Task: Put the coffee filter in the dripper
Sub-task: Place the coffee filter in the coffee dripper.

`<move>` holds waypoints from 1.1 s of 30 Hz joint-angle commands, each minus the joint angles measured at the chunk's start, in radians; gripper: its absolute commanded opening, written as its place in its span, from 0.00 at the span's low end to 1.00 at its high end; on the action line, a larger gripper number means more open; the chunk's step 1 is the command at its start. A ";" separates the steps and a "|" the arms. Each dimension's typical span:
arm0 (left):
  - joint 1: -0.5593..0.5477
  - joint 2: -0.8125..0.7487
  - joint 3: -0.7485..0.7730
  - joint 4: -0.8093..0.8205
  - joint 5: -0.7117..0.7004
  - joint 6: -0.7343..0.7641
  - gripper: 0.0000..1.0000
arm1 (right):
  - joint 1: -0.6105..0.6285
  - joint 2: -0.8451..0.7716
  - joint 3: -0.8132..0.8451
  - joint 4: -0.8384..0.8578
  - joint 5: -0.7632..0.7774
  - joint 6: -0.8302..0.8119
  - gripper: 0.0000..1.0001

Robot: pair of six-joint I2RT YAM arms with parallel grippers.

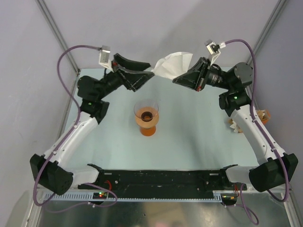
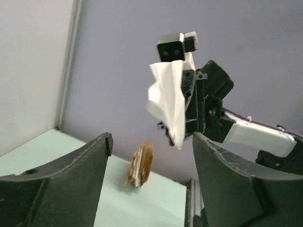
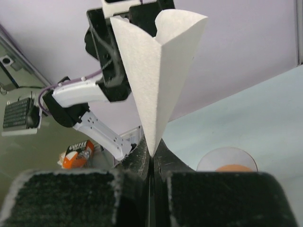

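The coffee filter [image 1: 173,64] is a white paper cone held up in the air above the back of the table. My right gripper [image 1: 176,79] is shut on its pointed tip, and the mouth of the cone [image 3: 158,71] spreads open above the closed fingers [image 3: 151,160]. My left gripper [image 1: 147,71] stands open just left of the filter, with nothing between its fingers [image 2: 71,184]. From the left wrist the filter [image 2: 168,101] hangs ahead, apart from those fingers. The dripper [image 1: 147,118], a clear funnel on an orange base, stands upright mid-table below both grippers; its rim [image 3: 227,163] shows beside the right fingers.
A tan-and-white stack of paper fans [image 1: 262,116] stands at the table's right edge behind the right arm, also seen upright from the left wrist as the stack [image 2: 140,164]. Grey walls and metal frame posts [image 1: 57,33] enclose the back and sides.
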 commanded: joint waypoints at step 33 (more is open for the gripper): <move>-0.163 -0.178 0.104 -0.840 0.153 0.967 0.46 | 0.089 -0.071 0.077 -0.901 -0.064 -0.884 0.00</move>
